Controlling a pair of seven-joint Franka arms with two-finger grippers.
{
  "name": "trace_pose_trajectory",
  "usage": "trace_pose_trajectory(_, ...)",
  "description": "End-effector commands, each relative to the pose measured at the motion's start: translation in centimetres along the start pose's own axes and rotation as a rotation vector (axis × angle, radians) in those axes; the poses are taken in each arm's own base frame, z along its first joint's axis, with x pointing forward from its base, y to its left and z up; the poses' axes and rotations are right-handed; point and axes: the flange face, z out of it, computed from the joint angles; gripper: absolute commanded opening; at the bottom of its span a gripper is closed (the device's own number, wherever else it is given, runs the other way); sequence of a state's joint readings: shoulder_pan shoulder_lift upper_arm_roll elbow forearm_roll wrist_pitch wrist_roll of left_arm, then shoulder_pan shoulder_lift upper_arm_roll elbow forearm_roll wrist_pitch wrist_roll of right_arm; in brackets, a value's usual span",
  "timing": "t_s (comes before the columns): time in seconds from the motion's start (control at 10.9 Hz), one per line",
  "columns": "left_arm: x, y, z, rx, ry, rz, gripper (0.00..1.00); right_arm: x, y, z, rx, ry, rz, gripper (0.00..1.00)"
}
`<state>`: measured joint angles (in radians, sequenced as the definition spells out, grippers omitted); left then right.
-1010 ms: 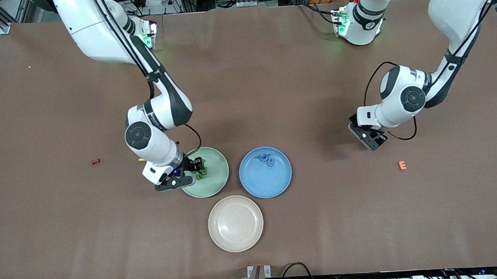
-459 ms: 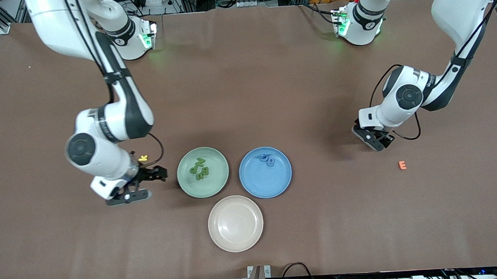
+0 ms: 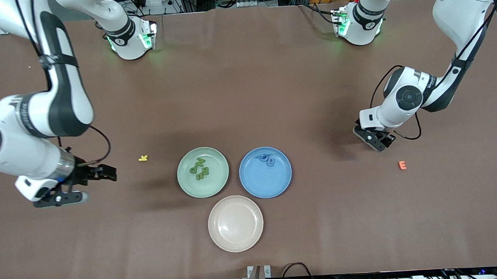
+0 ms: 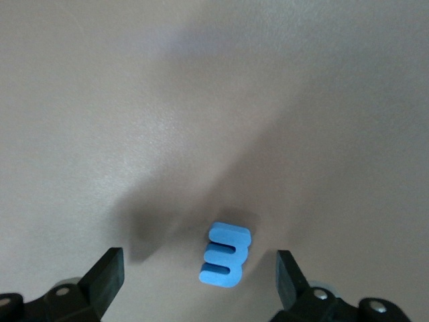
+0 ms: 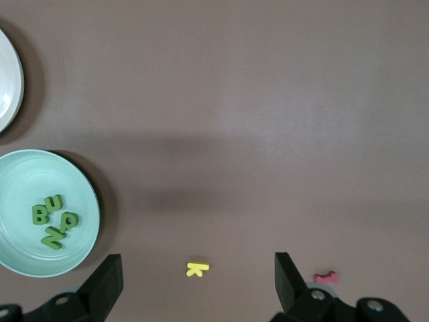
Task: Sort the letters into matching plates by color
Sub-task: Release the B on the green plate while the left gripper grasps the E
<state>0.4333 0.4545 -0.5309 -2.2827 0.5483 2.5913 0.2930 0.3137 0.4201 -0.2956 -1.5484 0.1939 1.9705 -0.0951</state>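
Three plates stand close together on the table [image 3: 246,93]. The green plate [image 3: 203,172] holds four green letters [image 3: 200,169], lying together near its middle; the right wrist view reads them as B, U, P and N. The blue plate [image 3: 265,172], just beside it toward the left arm's end, holds a small group of blue letters [image 3: 268,159] near its rim on the side toward the robots; they look rounded, but I cannot count them surely. The beige plate [image 3: 235,223], nearer to the front camera than the other two, has nothing in it.

Loose letters on the table: one yellow letter [image 3: 143,158] beside the green plate toward the right arm's end, one orange letter E [image 3: 402,165] toward the left arm's end, and one blue letter E [image 4: 226,254], which only the left wrist view shows; in the front view the left gripper covers it. One red letter [image 5: 325,276] appears only in the right wrist view, near the yellow one.

The left gripper [image 3: 374,139] hangs low over the table, well apart from the plates, its fingers spread wide on both sides of the blue E and holding nothing. The right gripper [image 3: 89,176] is over bare table toward the right arm's end, its fingers also released and without any letter.
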Motion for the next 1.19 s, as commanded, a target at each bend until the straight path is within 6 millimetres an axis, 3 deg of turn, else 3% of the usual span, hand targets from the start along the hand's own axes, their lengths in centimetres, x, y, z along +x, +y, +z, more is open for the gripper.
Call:
trace_pose_trajectory(0.0, -0.4, 0.0, 0.6, 0.005, -0.005, -0.013, 1.0, -1.8, 2.3, -5.2, -0.017, 0.013, 0.004, 1.0)
trace_pose_trajectory(0.18, -0.4, 0.0, 0.6, 0.005, -0.007, -0.012, 1.0, -3.5, 4.1, -9.5, -0.02, 0.019, 0.016, 1.0)
trace_pose_trajectory(0.37, -0.3, 0.0, 0.4, 0.008, -0.004, -0.011, 0.99, -5.3, 4.6, -14.3, -0.048, -0.015, 0.013, 1.0)
trace_pose_trajectory(0.46, -0.3, 0.0, 0.2, 0.011, -0.003, -0.029, 0.7, -6.1, 5.2, -16.2, -0.054, -0.036, 0.025, 1.0)
trace_pose_trajectory(0.55, -0.3, 0.4, 0.3, 0.01, -0.006, -0.059, 0.23, -7.0, 5.1, -17.8, -0.066, -0.047, 0.024, 1.0)
trace_pose_trajectory(0.64, -0.2, 0.5, 0.2, 0.01, -0.006, -0.056, 0.0, -8.0, 5.4, -19.2, -0.062, -0.053, 0.058, 1.0)
trace_pose_trajectory(0.83, -0.2, 0.5, 0.2, 0.01, -0.006, -0.056, 0.0, -9.8, 3.9, -22.3, -0.067, -0.019, 0.152, 1.0)
trace_pose_trajectory(1.1, -0.1, 0.6, 0.1, 0.013, -0.005, -0.056, 0.0, -10.7, 2.5, -22.5, -0.07, -0.03, 0.161, 1.0)
